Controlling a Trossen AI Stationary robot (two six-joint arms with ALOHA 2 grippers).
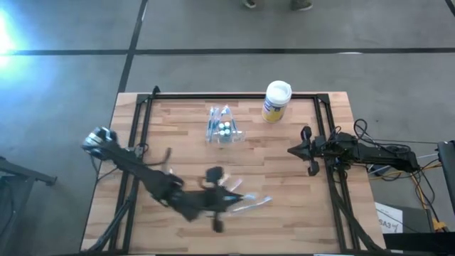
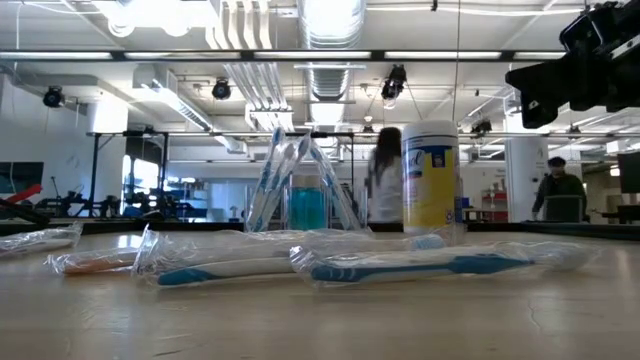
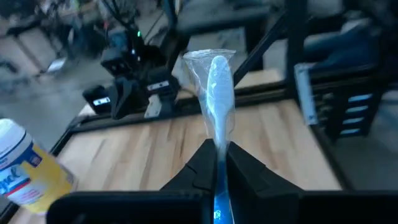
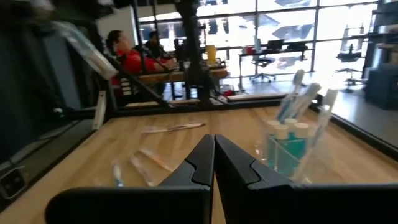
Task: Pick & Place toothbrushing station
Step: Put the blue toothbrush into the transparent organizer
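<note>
The toothbrushing station (image 1: 224, 129) (image 2: 305, 200), a see-through holder with several toothbrushes leaning out of it, stands on its base at the table's far middle. My left gripper (image 1: 231, 201) (image 3: 217, 149) hovers over the near middle of the table, shut on a toothbrush in a clear wrapper (image 1: 254, 202) (image 3: 216, 81). My right gripper (image 1: 295, 149) (image 4: 213, 155) waits shut at the right side with nothing in it. My left gripper pinches the wrapped toothbrush between its two fingers at the blue handle (image 3: 217, 198). The wrapped head end (image 3: 214, 68) reaches out past the fingertips, so the brush lies along the fingers. The fingers point roughly level toward the table's right edge. The brush is lifted clear of the table.
A yellow-and-blue canister with a white lid (image 1: 276, 101) (image 2: 430, 178) stands right of the station. Several more wrapped toothbrushes (image 2: 410, 265) (image 1: 231, 186) lie flat on the near middle of the table. A black frame (image 1: 234, 96) runs round the table's edges. People (image 4: 127, 59) show beyond the table.
</note>
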